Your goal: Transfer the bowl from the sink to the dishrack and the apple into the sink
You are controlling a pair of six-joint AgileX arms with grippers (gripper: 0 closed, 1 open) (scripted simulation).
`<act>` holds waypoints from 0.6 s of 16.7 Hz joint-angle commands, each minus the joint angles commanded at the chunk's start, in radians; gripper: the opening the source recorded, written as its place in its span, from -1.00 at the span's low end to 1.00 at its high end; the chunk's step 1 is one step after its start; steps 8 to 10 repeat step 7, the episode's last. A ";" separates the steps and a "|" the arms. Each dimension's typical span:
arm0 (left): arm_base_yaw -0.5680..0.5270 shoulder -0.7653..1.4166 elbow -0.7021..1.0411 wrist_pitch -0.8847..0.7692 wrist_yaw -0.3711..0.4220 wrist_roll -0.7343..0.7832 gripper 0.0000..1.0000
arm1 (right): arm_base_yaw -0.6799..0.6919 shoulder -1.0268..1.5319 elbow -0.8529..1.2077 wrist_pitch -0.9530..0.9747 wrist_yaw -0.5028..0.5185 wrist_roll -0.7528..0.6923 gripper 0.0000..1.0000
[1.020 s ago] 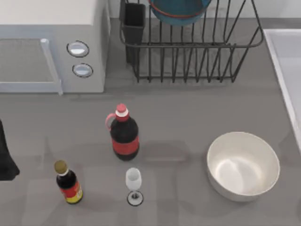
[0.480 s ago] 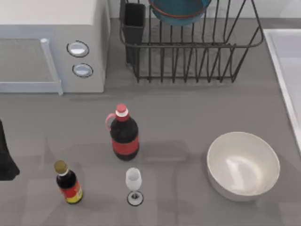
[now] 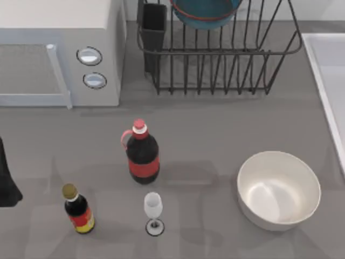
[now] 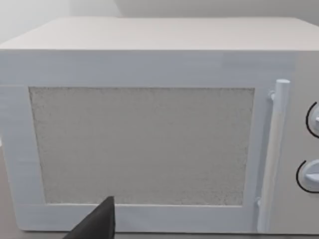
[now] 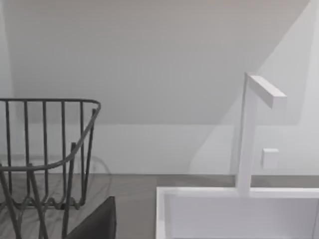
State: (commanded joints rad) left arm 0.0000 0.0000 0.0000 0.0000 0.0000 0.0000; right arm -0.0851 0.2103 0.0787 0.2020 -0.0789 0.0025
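The round teal-blue bowl with the thin reddish line near its rim (image 3: 205,13) already sits in the black wire dishrack of upright bars (image 3: 226,70), leaning among the bars just beside the rack's black rectangular utensil cup (image 3: 153,24), so that half of the job looks done. The pale white-grey rectangular sink with its raised light rim (image 3: 323,70) lies to the right of the dishrack, touching nothing; the part of the basin I can see holds nothing, and from the right wrist view its white faucet (image 5: 249,139) stands behind the rim (image 5: 199,191) with the rack's end (image 5: 60,149) off to one side. I cannot find the small red apple anywhere, so I cannot tell whether it has reached the sink; I would judge that part unconfirmed. In front of the dishrack stand a red-capped dark bottle (image 3: 142,154), a small yellow-capped sauce bottle (image 3: 78,209), a clear wine glass (image 3: 153,211) and a large white bowl (image 3: 278,189); left of the rack is a white microwave (image 3: 59,54). The left arm (image 3: 6,178) is parked far left of the rack, facing the microwave door (image 4: 142,144); whether either gripper's fingers are apart or together, I cannot tell.
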 joint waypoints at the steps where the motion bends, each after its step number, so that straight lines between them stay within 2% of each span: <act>1: 0.000 0.000 0.000 0.000 0.000 0.000 1.00 | 0.022 -0.062 -0.021 -0.059 0.021 -0.001 1.00; 5: 0.000 0.000 0.000 0.000 0.000 0.000 1.00 | 0.081 -0.202 -0.075 -0.194 0.075 -0.002 1.00; 10: 0.000 0.000 0.000 0.000 0.000 0.000 1.00 | 0.085 -0.210 -0.079 -0.202 0.079 -0.002 1.00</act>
